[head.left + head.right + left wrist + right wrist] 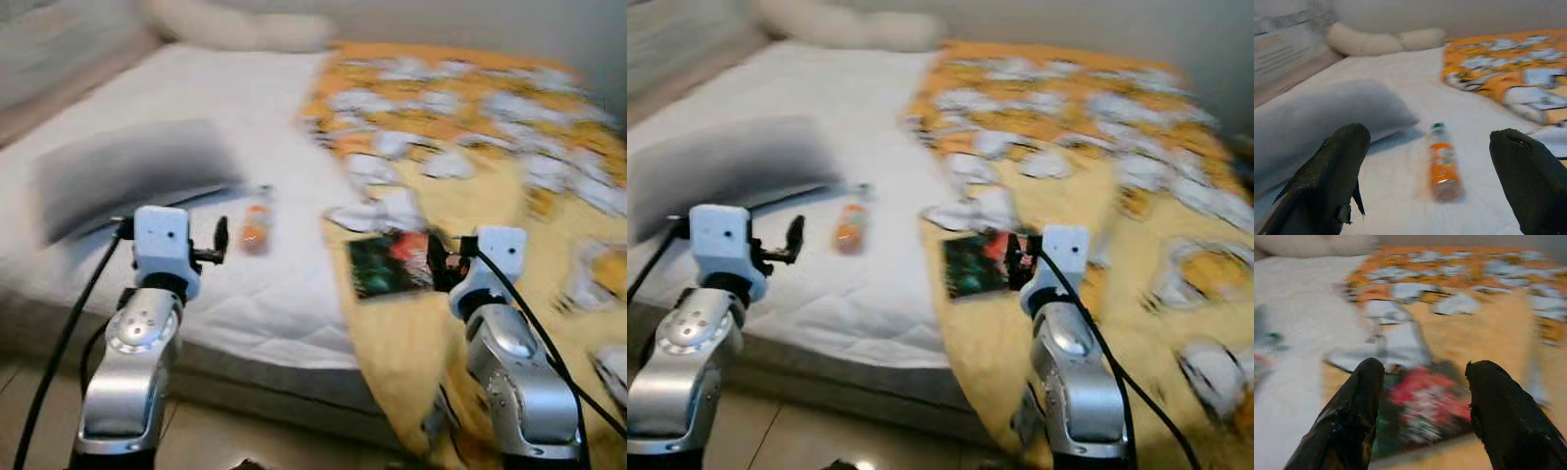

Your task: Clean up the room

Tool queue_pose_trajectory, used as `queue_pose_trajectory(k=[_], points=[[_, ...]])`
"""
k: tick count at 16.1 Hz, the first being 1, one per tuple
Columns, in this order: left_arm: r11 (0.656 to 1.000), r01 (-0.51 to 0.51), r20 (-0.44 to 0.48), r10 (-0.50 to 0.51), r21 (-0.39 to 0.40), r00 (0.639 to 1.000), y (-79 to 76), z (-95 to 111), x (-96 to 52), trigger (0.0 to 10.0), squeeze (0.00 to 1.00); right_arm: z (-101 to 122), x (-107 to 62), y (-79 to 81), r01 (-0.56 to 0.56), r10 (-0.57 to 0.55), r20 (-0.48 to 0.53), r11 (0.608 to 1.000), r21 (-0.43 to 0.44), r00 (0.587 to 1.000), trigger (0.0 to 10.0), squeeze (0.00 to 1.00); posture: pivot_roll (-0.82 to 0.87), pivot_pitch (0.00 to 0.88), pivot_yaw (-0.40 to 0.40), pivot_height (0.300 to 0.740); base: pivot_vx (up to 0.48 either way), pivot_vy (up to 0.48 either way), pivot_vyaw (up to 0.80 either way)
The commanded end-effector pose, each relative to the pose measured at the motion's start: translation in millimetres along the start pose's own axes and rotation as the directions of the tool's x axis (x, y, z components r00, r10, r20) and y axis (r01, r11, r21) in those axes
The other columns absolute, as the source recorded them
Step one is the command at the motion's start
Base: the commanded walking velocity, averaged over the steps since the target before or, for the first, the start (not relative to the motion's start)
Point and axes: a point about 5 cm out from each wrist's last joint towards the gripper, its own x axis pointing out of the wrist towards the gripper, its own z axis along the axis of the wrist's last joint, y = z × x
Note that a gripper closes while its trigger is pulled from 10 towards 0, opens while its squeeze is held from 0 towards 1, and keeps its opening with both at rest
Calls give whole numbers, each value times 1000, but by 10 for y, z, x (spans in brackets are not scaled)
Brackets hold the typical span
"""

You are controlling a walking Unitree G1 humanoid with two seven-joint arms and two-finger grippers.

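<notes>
Both hands spread wide: left hand [1425, 171] faces the orange bottle [1442, 164] lying on the bed [245, 294], probably light, rigid, roll-prone, best pinched mid-body; right hand [1422, 406] faces a flat dark packet [390, 262].

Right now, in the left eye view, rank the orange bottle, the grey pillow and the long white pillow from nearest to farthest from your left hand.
1. Orange bottle: lying on the white sheet, just past the left hand.
2. Grey pillow: beyond, on the left.
3. Long white pillow: at the bed's far end.
</notes>
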Motion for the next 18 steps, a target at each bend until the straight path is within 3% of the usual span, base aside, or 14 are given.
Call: queue_pose_trajectory(k=[1,18], points=[[1000,15,1,-15,6,1000,-39,11,9,10000,1000,1,0,-53,23,-23,-8,1000,-7,1000,10000,0,-33,22,21,740,0,368,-538],[1000,-7,-9,7,-8,1000,-3,-8,-7,10000,1000,70,37,-20,-10,10,13,1000,-9,1000,10000,0,-31,33,15,740,0,361,-28]])
